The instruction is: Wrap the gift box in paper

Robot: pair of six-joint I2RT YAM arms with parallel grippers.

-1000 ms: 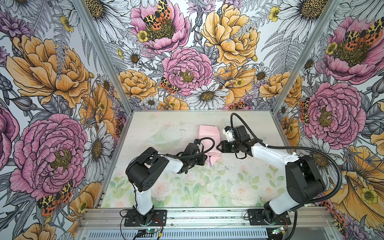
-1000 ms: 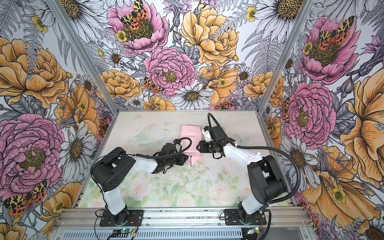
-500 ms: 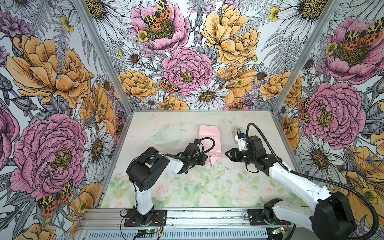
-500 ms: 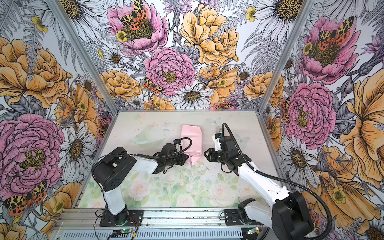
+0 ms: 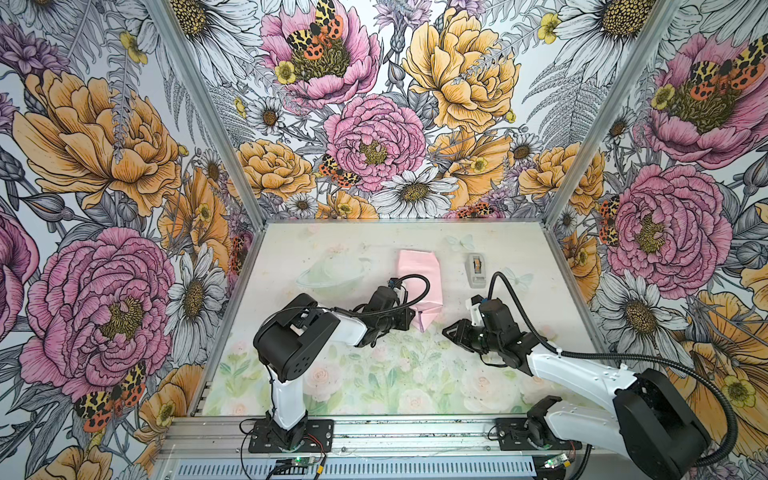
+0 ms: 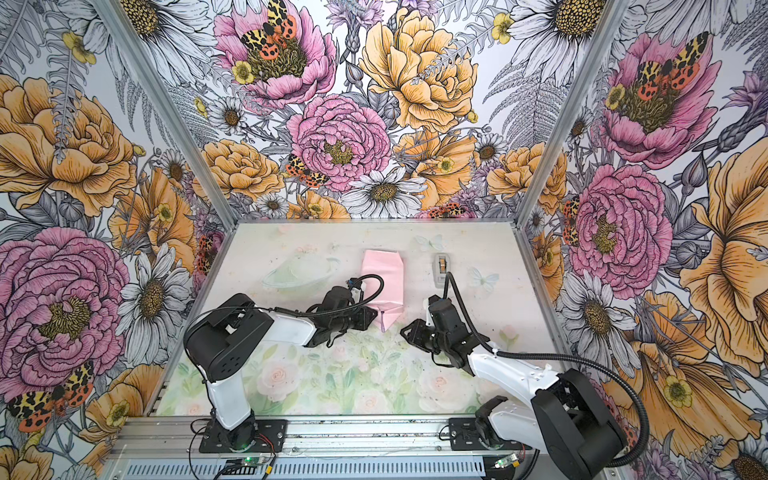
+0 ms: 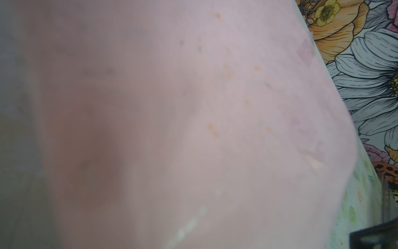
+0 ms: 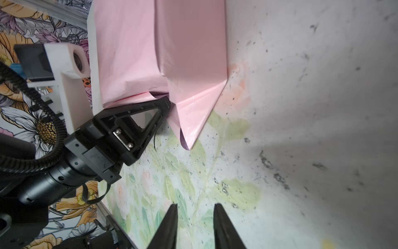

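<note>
Paper [image 5: 415, 282] edge drapes our left jaws, grip we cannot tell; right jaws slightly parted, empty, above open tabletop [image 8: 301, 129].

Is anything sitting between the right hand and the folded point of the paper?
Nothing visible: only bare table lies between the right hand and the paper's pointed flap. The left hand meets the paper off to one side.

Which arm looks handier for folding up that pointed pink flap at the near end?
Right, probably. The right tool is empty, jaws apart, facing the pointed flap of the paper. The left tool sits against the paper beside it.
</note>
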